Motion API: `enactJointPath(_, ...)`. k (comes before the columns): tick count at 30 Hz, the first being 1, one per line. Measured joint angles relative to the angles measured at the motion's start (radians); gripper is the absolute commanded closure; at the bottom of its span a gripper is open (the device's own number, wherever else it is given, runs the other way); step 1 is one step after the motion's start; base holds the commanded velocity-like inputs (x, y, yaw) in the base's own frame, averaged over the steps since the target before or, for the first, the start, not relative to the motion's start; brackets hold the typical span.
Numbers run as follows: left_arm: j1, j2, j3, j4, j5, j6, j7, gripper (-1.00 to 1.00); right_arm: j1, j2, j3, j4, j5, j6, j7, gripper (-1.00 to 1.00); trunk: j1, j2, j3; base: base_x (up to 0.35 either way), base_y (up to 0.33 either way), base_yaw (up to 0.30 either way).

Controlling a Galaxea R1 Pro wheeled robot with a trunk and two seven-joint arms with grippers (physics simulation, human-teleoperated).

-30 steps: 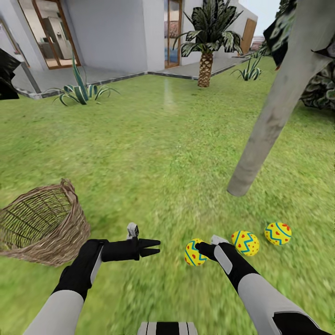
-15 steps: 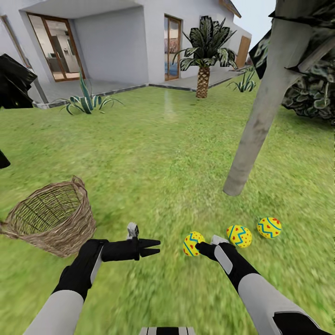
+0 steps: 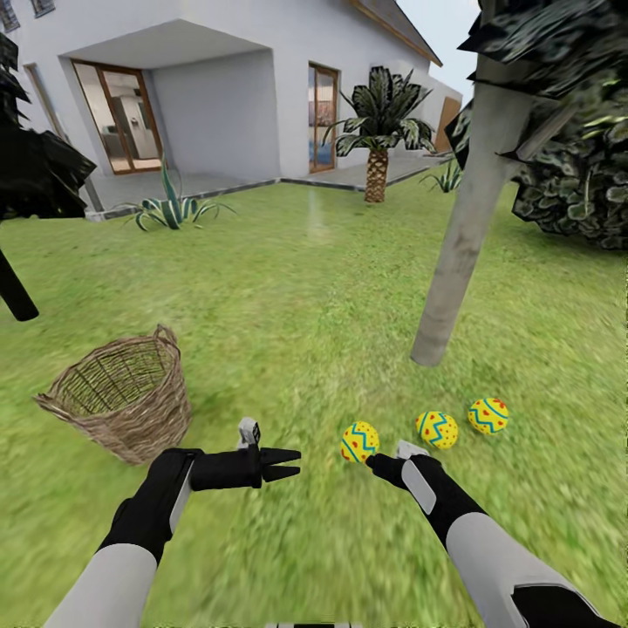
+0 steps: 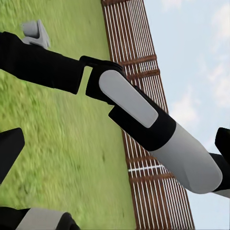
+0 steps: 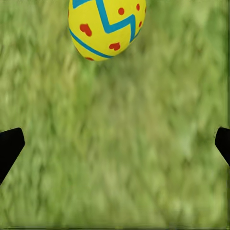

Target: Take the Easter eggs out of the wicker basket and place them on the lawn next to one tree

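Three yellow Easter eggs with blue zigzags lie in a row on the lawn [image 3: 288,288] near the foot of the tree's pale grey trunk [image 3: 453,253]: one [image 3: 359,441] nearest me, one [image 3: 437,429] in the middle, one [image 3: 488,415] farthest right. The nearest egg [image 5: 106,26] rests on grass just beyond my right gripper [image 3: 377,460], which is open and holds nothing. My left gripper [image 3: 292,464] is open and empty, pointing right above the grass. The wicker basket [image 3: 122,397] stands tilted at the left, and I see only weave inside it.
A white house [image 3: 262,78] with glass doors and a paved patio stands at the back. A small palm [image 3: 377,131] and an agave [image 3: 170,209] grow near it. Black foliage with a dark trunk [image 3: 17,296] is at the far left. A slatted fence [image 4: 143,72] borders the lawn.
The whole head view has shifted, so the camera moved up and back. The eggs and basket now sit farther off, and the nearest egg is clear of my right gripper's tips.
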Motion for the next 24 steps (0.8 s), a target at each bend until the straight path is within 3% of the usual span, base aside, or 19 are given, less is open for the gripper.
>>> enactJointPath(13, 0.0, 0.0, 0.0, 0.0, 0.0, 0.0, 0.0, -1.0, 0.0, 0.0, -0.001, -0.002, -0.002, 0.0, 0.0, -1.0, -0.006, 0.003, 0.05, -0.151, 0.0, 0.0)
enactJointPath(24, 0.0, 0.001, 0.0, 0.0, -0.001, -0.001, 0.001, -1.0, 0.001, -0.001, -0.002, -0.003, -0.003, -0.005, 0.0, -1.0, -0.011, 0.006, 0.093, -0.016, 0.0, 0.0)
